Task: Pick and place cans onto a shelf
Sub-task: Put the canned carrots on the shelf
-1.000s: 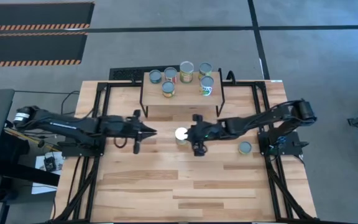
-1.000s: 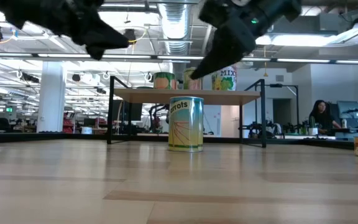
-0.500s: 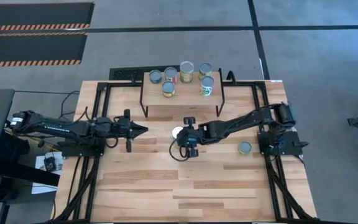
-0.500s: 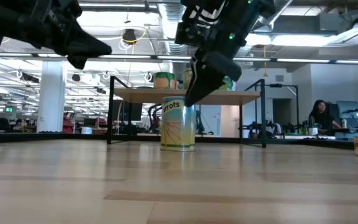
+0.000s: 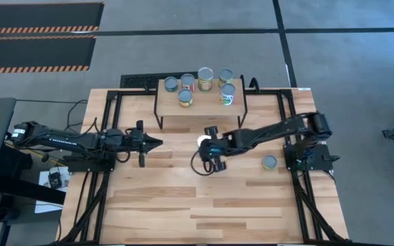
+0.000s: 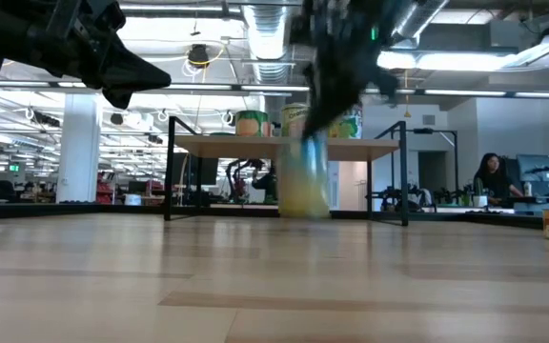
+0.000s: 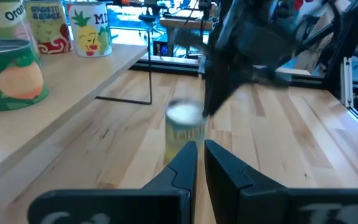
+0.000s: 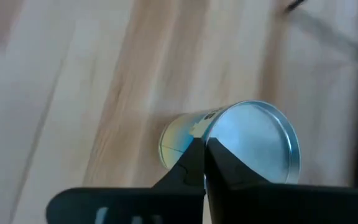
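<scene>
Right gripper, fingers pressed together, hovers beside a lone can mid-table, six o'clock of my shelf holding six cans. Left gripper, also pinched closed, waits at its nine o'clock.

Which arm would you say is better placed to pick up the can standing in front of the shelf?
Right. Its end effector hangs right at the can, just before the shelf, though its fingers look shut. The left end effector waits farther off, also shut.
</scene>
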Robot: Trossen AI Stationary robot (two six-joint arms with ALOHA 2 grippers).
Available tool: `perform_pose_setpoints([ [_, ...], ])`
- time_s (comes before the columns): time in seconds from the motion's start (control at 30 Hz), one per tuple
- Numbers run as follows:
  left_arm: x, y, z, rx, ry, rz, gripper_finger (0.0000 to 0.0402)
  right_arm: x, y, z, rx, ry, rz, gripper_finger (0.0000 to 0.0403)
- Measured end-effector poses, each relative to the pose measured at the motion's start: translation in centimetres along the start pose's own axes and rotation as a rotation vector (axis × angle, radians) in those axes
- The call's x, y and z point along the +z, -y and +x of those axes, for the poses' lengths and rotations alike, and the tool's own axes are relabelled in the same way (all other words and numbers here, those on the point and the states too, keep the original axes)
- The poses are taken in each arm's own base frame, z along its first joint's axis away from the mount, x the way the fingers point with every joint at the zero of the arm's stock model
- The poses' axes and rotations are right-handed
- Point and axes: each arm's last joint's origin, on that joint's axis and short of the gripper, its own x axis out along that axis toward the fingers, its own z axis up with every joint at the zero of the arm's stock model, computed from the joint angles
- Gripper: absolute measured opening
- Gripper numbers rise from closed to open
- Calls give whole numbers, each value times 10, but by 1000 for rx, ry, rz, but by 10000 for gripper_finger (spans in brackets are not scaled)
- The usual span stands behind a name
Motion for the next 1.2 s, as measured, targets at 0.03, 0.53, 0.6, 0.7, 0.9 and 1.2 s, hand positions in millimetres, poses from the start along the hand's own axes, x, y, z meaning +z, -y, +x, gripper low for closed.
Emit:
perform_pose_setpoints([
  [0.03,0,0,0,0,0,0,17,2,4,-10,-8,22,7,13],
  [0.53,0,0,0,3,-1,4,17,15,117,-110,-297,197,208,5],
  [0.6,0,0,0,2,-1,4,17,12,132,-109,-297,161,201,7],
  [0.7,-1,0,0,3,-3,5,17,12,149,-105,-279,143,200,7],
  [0.9,0,0,0,2,-2,4,17,0,167,-86,-243,40,193,8],
  [1.2,-1,0,0,3,-3,5,17,-10,177,-80,-215,16,221,8],
])
